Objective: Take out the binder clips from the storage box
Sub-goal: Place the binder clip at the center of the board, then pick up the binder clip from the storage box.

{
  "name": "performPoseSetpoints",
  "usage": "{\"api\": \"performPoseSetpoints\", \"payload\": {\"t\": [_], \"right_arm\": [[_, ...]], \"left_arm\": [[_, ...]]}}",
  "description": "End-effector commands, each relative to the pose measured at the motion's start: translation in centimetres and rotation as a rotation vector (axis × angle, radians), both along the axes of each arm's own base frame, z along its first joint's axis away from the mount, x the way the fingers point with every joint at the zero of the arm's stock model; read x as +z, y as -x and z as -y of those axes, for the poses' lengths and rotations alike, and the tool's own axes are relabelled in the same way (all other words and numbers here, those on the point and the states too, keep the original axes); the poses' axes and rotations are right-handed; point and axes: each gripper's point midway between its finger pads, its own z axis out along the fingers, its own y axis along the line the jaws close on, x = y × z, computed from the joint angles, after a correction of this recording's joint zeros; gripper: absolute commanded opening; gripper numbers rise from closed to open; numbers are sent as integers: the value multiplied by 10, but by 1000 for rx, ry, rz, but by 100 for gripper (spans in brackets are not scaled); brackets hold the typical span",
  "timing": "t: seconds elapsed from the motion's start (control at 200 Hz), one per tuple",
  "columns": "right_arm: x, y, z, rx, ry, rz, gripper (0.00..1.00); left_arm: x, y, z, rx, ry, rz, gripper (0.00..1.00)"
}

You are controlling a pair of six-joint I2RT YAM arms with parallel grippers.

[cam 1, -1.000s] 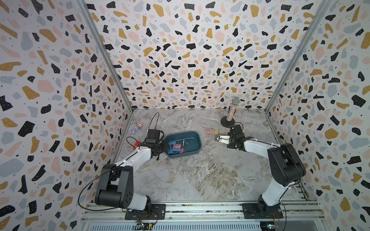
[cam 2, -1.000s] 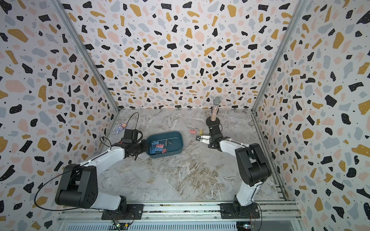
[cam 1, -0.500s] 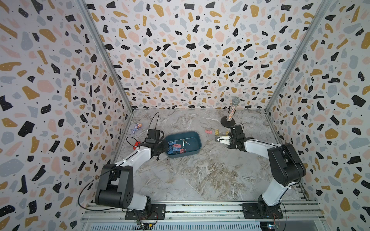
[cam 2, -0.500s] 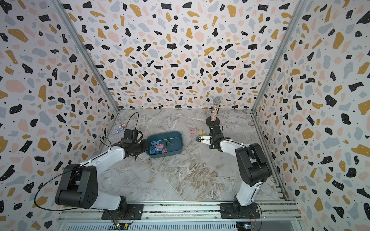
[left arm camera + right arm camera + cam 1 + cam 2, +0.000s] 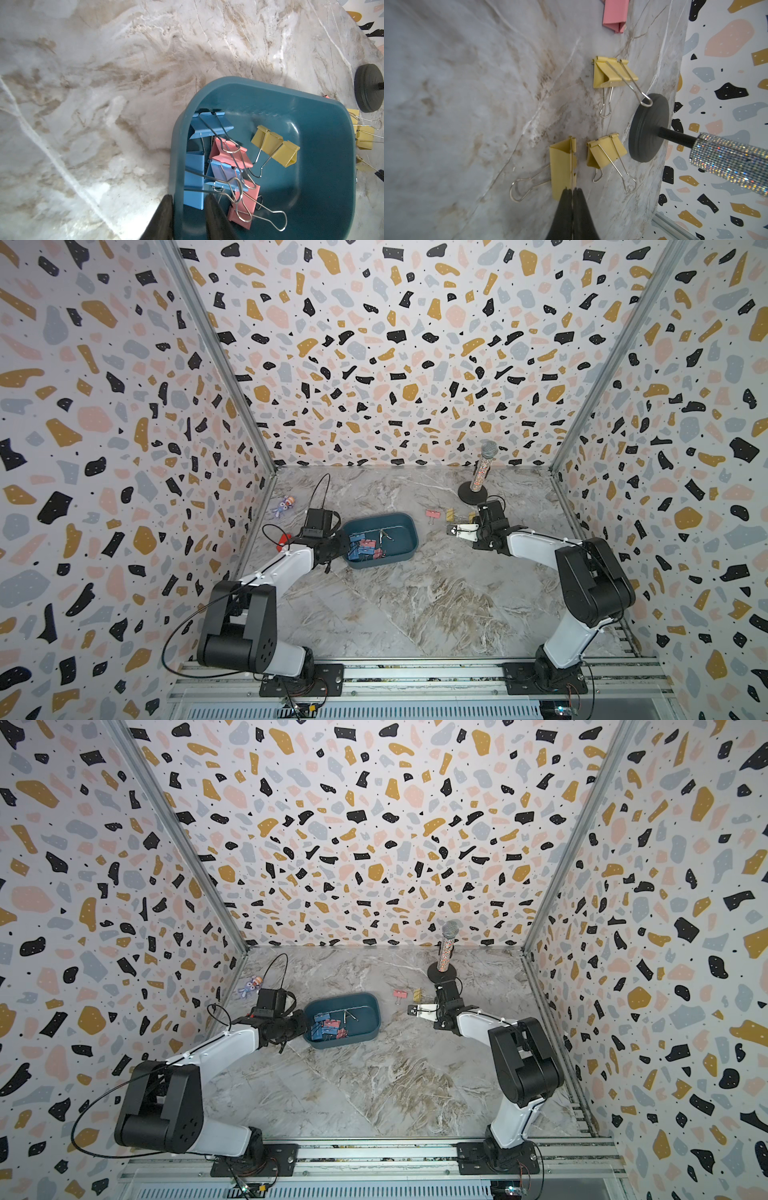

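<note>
The right claw (image 5: 572,192) is closed tight. Its tips meet on what looks like the wire handle of a yellow clip (image 5: 561,170). I cannot tell whether that clip rests on the table (image 5: 415,605) or hangs just above it. Just beside it, on the stand's side, lies a second yellow clip (image 5: 607,152). A third yellow clip (image 5: 612,74) lies further on toward the box (image 5: 401,537), and a pink clip (image 5: 614,14) lies beyond that. All four are out of the box, in a loose row on the table to its right, near the black stand (image 5: 648,128) at the far right.

The left claw (image 5: 188,197) is almost closed and clamps the box's left end wall, with one finger (image 5: 166,216) outside and the other inside. I take this as steadying the box, not picking.

The box sits left of centre on the table. Inside it I count about six clips. There are three blue clips (image 5: 209,126) and two pink ones (image 5: 228,153) heaped against the left end, and a lone yellow one (image 5: 276,148) just right of the heap. The right third of the box floor is bare.

By my reckoning the job is somewhat under half done, with four out and about six left. The heap's wire handles cross one another, so the clips may come up snagged together.

Off at the far left, a purple toy (image 5: 284,506) and a red block (image 5: 284,539) lie apart from all this.
</note>
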Motion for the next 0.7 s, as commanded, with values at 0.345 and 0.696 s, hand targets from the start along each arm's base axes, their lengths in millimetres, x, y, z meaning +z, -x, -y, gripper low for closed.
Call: {"api": "performPoseSetpoints", "payload": {"t": [0.345,0.696], "right_arm": [[-4,7,-1,-3,-23,-48,24],[39,24,-20,15,-156,-105,26]], "left_arm": [[4,-6,-1,-5,-1,34,30],[4,-6,-2,0,-6,34,30]]}}
